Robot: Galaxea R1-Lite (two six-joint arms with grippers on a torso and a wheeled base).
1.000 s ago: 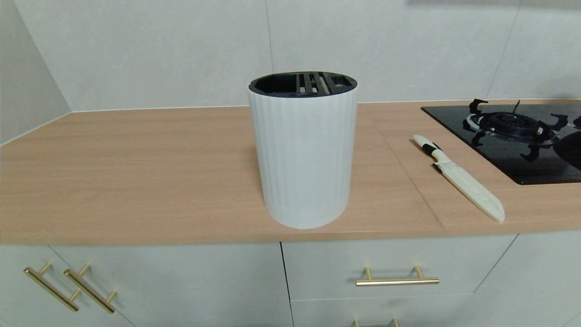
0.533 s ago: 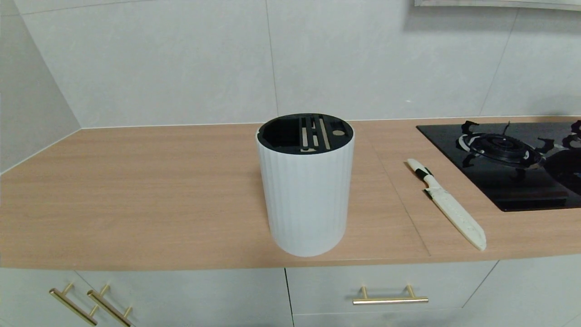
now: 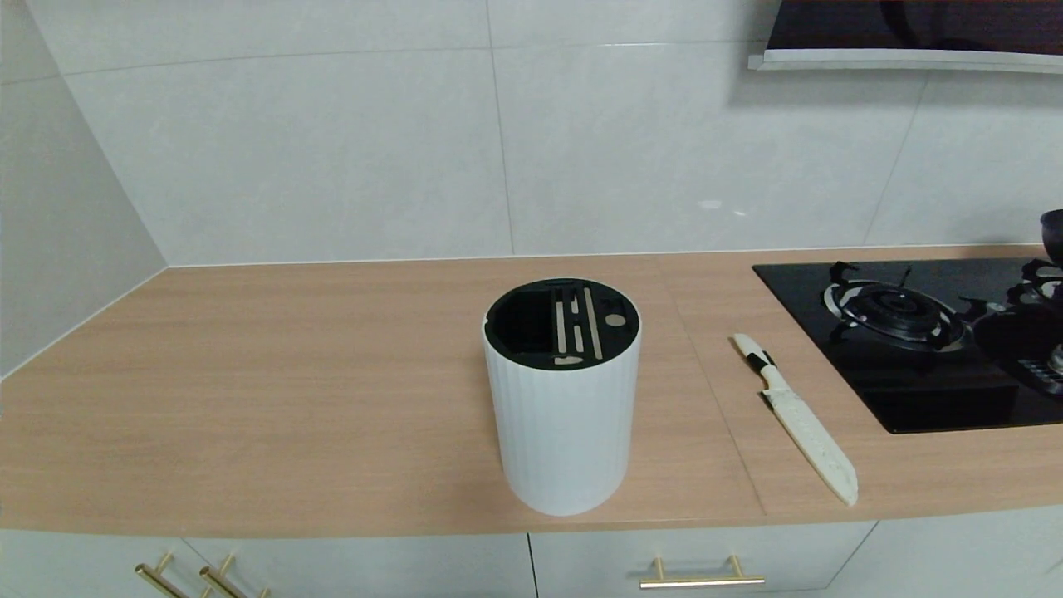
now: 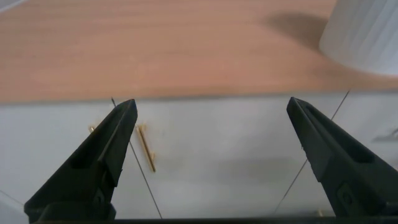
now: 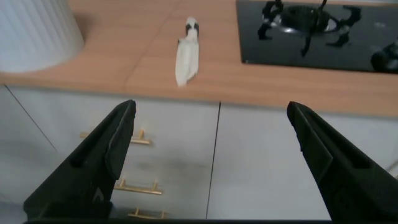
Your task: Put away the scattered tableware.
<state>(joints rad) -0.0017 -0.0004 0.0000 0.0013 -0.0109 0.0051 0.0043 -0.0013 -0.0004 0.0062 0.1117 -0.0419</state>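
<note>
A long light-brown wood-grain countertop [image 3: 291, 399] is seen, with a seam running across it from back to front. A white ribbed cylindrical holder [image 3: 563, 423] with a black slotted top is stood upright near the front edge. A cream-bladed kitchen knife [image 3: 799, 422] with a white and black handle is laid flat to the holder's right, apart from it, tip toward the front edge. A black glass gas hob [image 3: 922, 390] is set further right.

Pale grey tiled wall [image 3: 332, 149] behind a light wooden countertop [image 3: 249, 399] — grey cabinets [image 3: 374, 569] below, black glass gas hob [image 3: 938, 399] alongside.
</note>
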